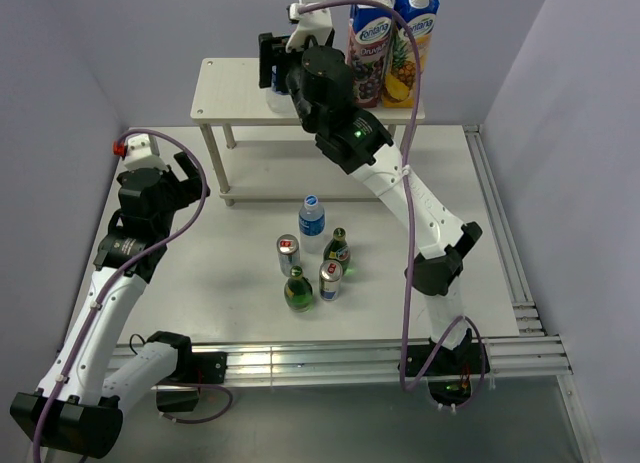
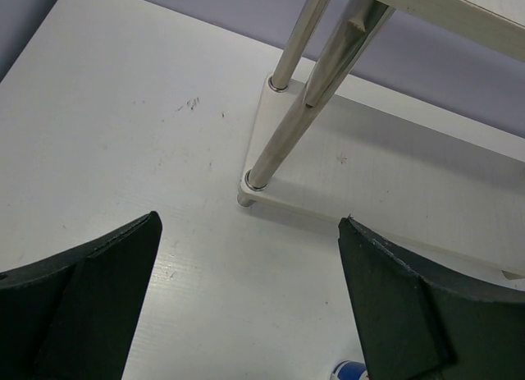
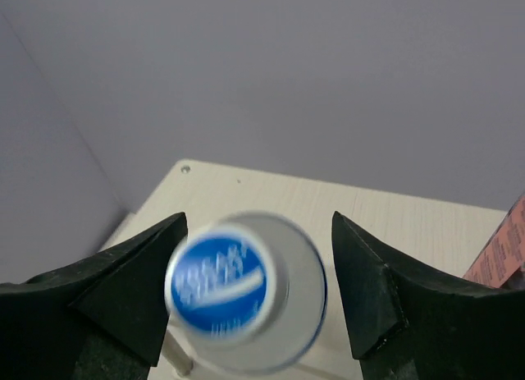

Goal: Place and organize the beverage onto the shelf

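The shelf [image 1: 240, 93] stands at the back of the table, with two tall juice cartons [image 1: 370, 43] on the right end of its top board. My right gripper [image 1: 275, 68] hovers over that board; in the right wrist view its jaws [image 3: 258, 290] stand apart around a blue-capped water bottle [image 3: 217, 283], which looks blurred. A gap shows between the bottle and the right finger [image 3: 369, 290]. My left gripper [image 1: 185, 175] is open over the table near the shelf's left legs [image 2: 312, 101], with nothing between its fingers [image 2: 250, 306].
In front of the shelf a group stands on the table: a water bottle [image 1: 311, 218], two cans [image 1: 288, 253] [image 1: 330, 279] and two green bottles [image 1: 337, 249] [image 1: 298, 291]. A carton edge [image 3: 500, 253] shows right of the right gripper. The lower board [image 2: 394, 183] lies ahead of the left gripper.
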